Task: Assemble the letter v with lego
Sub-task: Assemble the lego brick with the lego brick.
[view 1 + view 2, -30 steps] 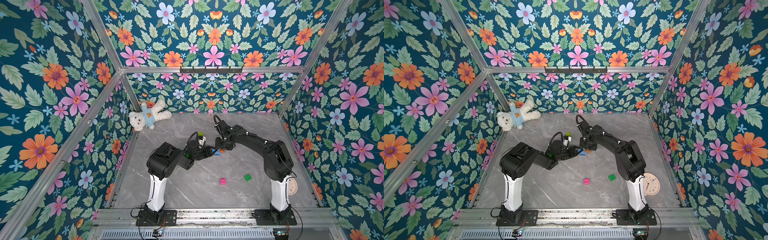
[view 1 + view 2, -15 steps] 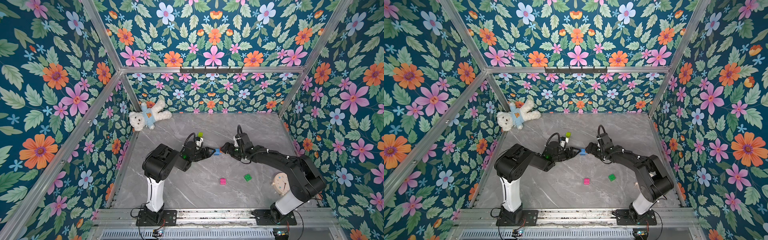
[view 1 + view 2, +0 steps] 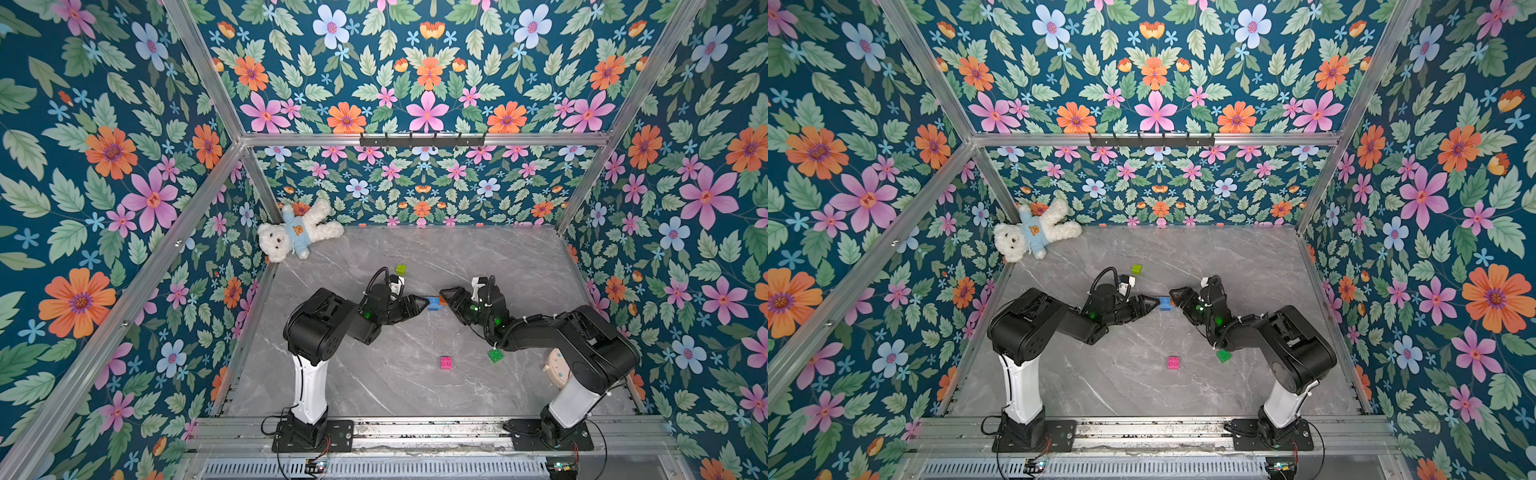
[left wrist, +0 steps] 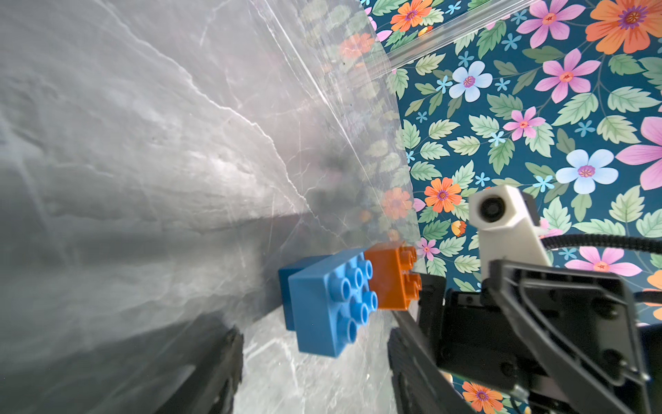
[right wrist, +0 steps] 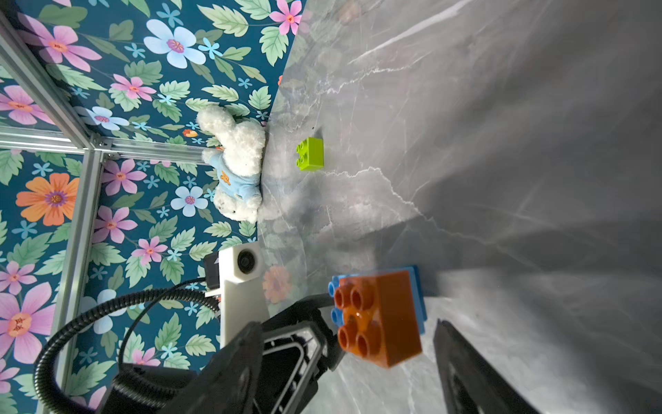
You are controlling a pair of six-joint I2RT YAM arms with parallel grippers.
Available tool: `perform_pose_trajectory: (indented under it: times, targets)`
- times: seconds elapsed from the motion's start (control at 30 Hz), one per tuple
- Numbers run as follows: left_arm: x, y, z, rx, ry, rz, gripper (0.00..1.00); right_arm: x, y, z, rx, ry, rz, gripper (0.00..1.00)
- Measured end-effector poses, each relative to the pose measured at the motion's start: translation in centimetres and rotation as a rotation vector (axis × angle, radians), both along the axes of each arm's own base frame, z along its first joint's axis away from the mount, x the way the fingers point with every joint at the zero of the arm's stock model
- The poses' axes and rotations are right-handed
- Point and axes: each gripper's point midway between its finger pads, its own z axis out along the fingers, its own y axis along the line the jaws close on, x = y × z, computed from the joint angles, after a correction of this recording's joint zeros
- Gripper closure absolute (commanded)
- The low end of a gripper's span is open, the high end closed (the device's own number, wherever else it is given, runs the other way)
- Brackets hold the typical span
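In both top views the left gripper (image 3: 420,306) and the right gripper (image 3: 449,300) are pointing at each other low over the middle of the grey surface (image 3: 395,395). A blue brick (image 3: 433,302) and an orange brick (image 3: 443,298) are sitting on it, touching, between their tips, with the orange one at 3 o'clock. A lime brick (image 3: 400,269) is lying at 12 o'clock from the left gripper. A pink brick (image 3: 446,362) is lying well apart at 6 o'clock from the blue brick. A green brick (image 3: 495,355) is lying at 3 o'clock from the pink one, just beside the right arm. A white teddy bear (image 3: 297,235) is sprawling in the 10 o'clock corner.

In the left wrist view the left fingers (image 4: 222,365) are standing apart. The blue brick (image 4: 329,301) is sitting just ahead of the gap, touching neither, and the orange brick (image 4: 390,279) is pressing against its far end.

In the right wrist view one right finger (image 5: 465,369) is showing clear of the orange brick (image 5: 379,319), so the fingers are standing apart on either side of it. The blue brick (image 5: 417,286) is sitting behind the orange one, with the lime brick (image 5: 310,154) and teddy bear (image 5: 236,168) farther off.
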Motion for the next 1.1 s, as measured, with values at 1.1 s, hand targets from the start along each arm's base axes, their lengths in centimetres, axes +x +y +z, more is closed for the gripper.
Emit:
perform_pose_trajectory:
  times: [1.1]
  targets:
    - [0.3, -0.3, -0.4, -0.008, 0.0, -0.006, 0.41, 1.5, 1.7, -2.8, 0.145, 0.003, -0.104, 0.49]
